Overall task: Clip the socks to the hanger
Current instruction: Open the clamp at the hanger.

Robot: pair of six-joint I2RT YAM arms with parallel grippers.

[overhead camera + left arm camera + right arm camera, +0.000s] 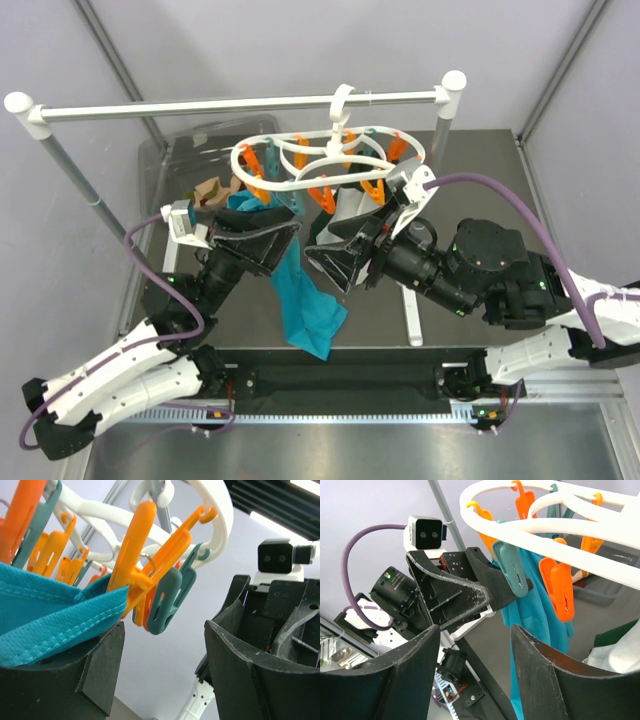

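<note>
While left tool (164, 635) gapes, teal cloth (50, 610) — seemingly — touches it.

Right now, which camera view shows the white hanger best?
The top external view: the whole hanger shows there, ring, inner bars and hook over the rail. The left wrist view shows only part of its rim and some clips, close up. The right wrist view shows a stretch of rim from slightly above, with clips.

The table (480, 190) has a dark grey top. At its far left the tan socks (210, 188) lie beside a clear bin (160, 150). A flat white bar (412, 320) lies right of the middle.
</note>
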